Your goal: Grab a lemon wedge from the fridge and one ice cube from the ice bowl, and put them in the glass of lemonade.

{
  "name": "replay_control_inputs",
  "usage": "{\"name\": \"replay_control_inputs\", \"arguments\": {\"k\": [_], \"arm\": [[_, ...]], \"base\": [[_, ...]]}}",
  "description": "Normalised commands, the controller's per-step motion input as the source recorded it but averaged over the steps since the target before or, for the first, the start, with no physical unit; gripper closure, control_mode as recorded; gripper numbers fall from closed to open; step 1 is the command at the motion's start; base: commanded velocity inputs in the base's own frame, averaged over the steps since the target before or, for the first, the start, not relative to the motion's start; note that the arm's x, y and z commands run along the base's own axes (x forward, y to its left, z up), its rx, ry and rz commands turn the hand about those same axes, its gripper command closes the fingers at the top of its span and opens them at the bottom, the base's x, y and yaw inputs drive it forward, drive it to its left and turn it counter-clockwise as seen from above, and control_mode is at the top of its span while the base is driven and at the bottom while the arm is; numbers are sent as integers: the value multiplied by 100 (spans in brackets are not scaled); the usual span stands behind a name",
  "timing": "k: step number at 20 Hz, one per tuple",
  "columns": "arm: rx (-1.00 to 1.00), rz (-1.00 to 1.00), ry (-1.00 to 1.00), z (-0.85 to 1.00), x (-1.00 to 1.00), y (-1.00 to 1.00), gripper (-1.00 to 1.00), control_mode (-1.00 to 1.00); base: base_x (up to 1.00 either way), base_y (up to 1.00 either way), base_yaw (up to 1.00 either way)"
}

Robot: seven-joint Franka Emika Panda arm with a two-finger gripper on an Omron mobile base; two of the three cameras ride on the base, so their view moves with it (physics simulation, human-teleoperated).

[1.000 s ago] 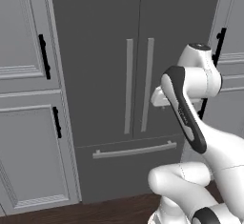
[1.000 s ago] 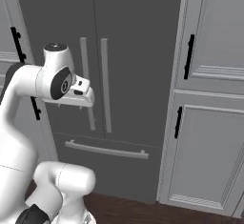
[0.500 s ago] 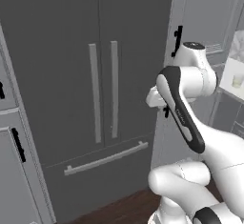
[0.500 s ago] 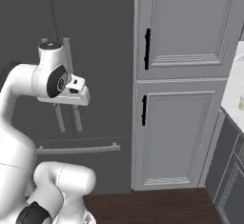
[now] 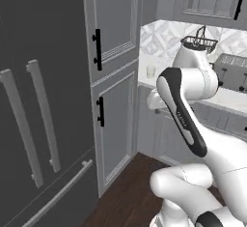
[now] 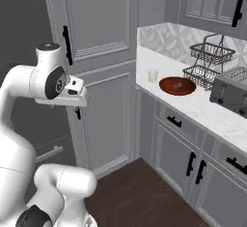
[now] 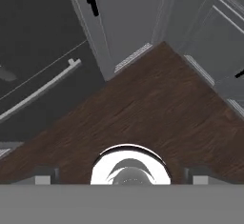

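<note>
Pointing down at the dark wooden floor (image 7: 157,108), the two-finger gripper (image 7: 122,175) holds its jaws wide apart, grasping nothing. On the white counter (image 6: 202,107), the small clear glass of lemonade (image 6: 153,75) stands just beside the reddish-brown wooden ice bowl (image 6: 177,85). To the left, the dark grey fridge (image 5: 38,105) is closed.

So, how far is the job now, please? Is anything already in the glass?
Nothing looks done yet. The fridge has both doors closed, and no lemon wedge can be seen. The hand is open, holds nothing and looks down at the wooden floor. The glass of lemonade and the ice bowl stand untouched on the counter. Left: opening the fridge, then fetching the wedge and one ice cube.
</note>
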Motion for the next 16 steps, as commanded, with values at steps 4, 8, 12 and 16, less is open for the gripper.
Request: {"name": "replay_control_inputs", "arguments": {"k": [4, 8, 12, 16], "arm": [[0, 0, 0, 0, 0, 0, -100, 100], [0, 0, 0, 0, 0, 0, -100, 100], [0, 0, 0, 0, 0, 0, -100, 100], [0, 0, 0, 0, 0, 0, -100, 100]], "base": [[55, -10, -54], [100, -15, -25], [100, -13, -21], [100, -1, -23]]}}
